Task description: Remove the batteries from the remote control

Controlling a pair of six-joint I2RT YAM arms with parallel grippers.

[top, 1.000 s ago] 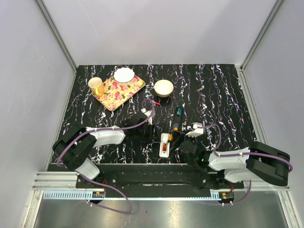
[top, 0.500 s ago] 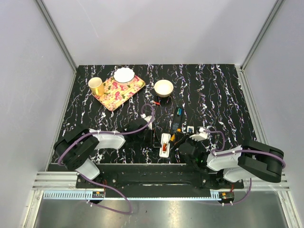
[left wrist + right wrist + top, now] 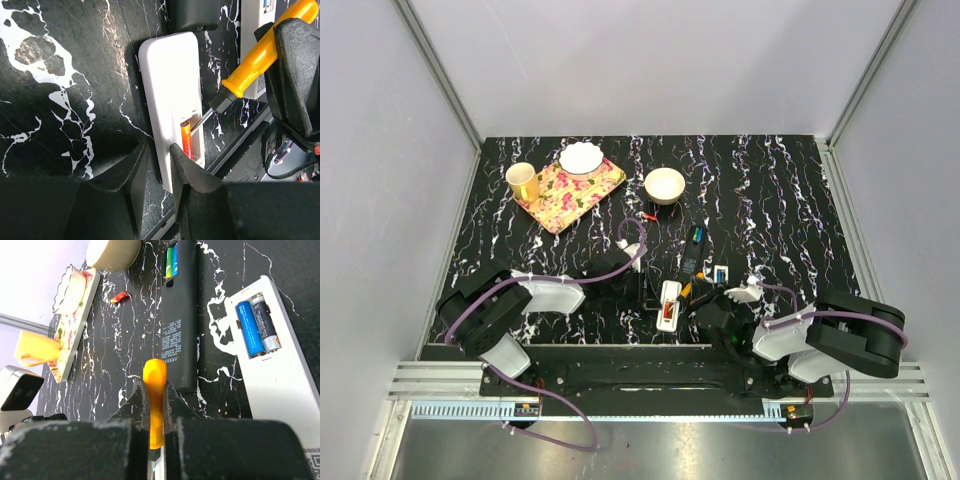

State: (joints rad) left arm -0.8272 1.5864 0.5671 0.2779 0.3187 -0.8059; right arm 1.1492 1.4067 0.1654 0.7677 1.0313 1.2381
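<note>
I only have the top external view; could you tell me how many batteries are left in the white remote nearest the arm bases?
Observer: One orange battery lies in the open compartment of that white remote; the slot beside it looks empty.
Operator: Where is the screwdriver's tip, please?
Observer: The screwdriver, clamped in the right gripper, has its tip in that empty slot, beside the battery.
Operator: And the other white remote?
Observer: The second white remote holds a blue battery and a grey battery, side by side.
</note>
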